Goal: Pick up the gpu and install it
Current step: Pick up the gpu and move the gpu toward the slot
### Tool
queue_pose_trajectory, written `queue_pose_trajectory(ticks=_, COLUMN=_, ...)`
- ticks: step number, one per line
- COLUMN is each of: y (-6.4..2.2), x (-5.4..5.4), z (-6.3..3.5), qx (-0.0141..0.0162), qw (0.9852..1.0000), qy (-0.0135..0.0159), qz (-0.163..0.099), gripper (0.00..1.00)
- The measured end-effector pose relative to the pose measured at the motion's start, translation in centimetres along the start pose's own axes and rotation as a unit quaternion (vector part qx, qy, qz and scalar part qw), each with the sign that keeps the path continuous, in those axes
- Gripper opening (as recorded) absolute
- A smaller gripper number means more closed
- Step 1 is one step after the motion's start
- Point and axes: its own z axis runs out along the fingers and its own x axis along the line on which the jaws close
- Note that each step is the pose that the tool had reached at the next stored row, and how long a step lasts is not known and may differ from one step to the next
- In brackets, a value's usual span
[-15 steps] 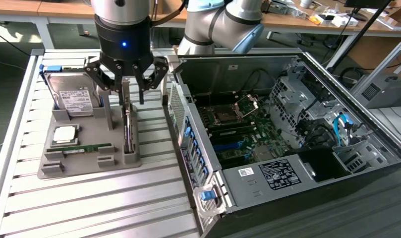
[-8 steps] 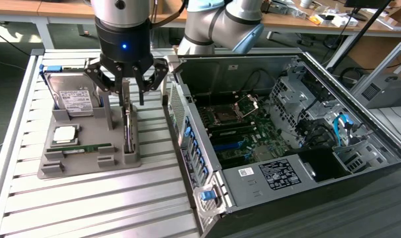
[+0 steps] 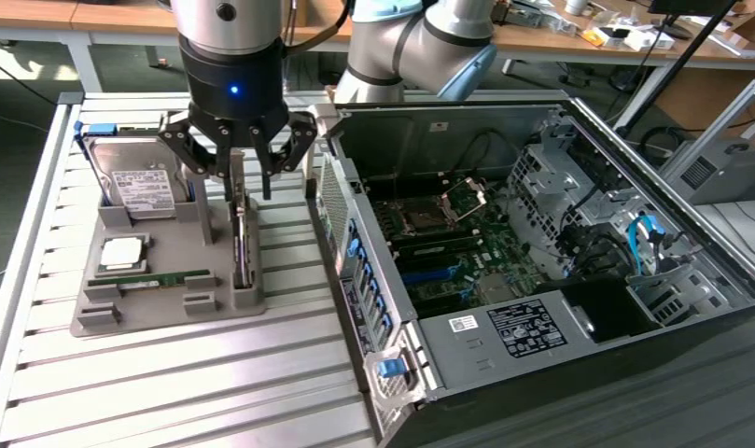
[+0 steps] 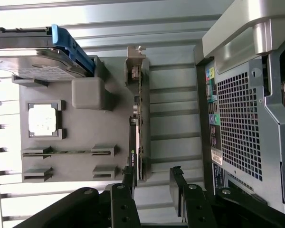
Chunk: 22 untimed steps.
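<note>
Barely begun, by the look of it. Hovers with claw [image 3: 250, 187] spread wide, pinching nothing, just above the gpu [image 3: 243, 247] standing on edge in the grey holder [image 3: 104, 319] on the desk [image 3: 165, 392], beside the open computer case [image 3: 526, 327]. Neither gripped nor lifted yet; all of the installing left.

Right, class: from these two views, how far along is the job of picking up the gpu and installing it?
Done: the gripper is over the gpu, with its fingers open on either side of the card's top edge. In hand: nothing; the gpu stands on edge in the grey holder, not gripped. Left: gripping it, lifting it and seating it in the open computer case.
</note>
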Motion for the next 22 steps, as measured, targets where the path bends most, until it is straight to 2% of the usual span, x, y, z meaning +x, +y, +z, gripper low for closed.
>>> queue_pose_trajectory(ticks=22, y=-0.03, x=0.02, z=0.7, qx=0.0, qw=1.0, qy=0.0, qz=0.0, gripper=0.43)
